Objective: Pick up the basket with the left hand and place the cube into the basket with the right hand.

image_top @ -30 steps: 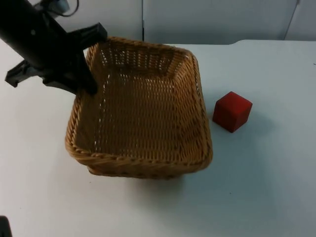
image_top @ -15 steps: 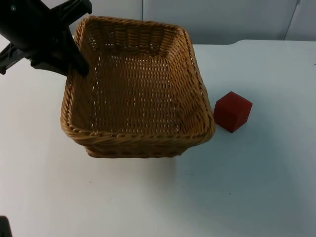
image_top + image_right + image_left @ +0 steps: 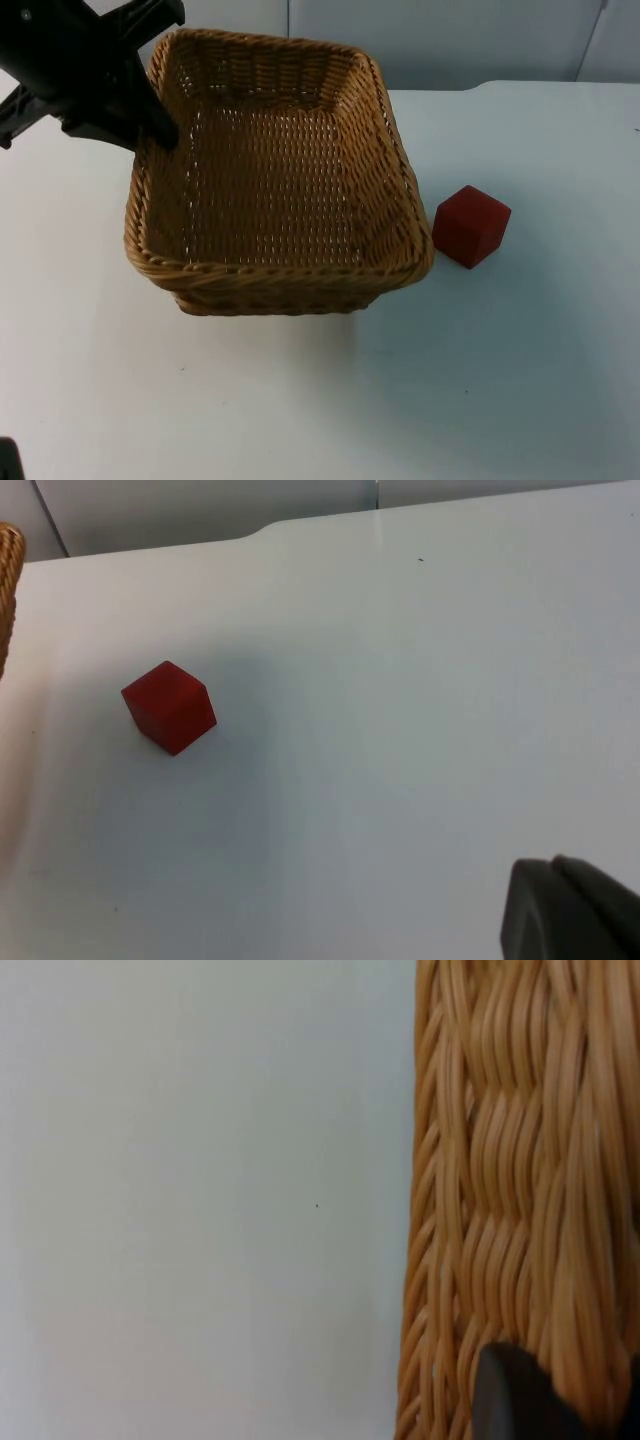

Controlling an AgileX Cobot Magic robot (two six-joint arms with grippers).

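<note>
At basket point(image 3: 275, 180) rim, left hand point(image 3: 160, 125) clamped.

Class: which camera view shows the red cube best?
The right wrist view: the cube sits whole on bare table, three faces visible. The top view also shows it whole, beside the basket held by the left gripper.

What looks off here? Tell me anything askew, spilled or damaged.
Nothing spilled or damaged. The basket is tipped, held at its far left rim by the left gripper, which is expected mid-lift. The cube sits on the table beside it, corner-on. The right gripper waits off to the side.
</note>
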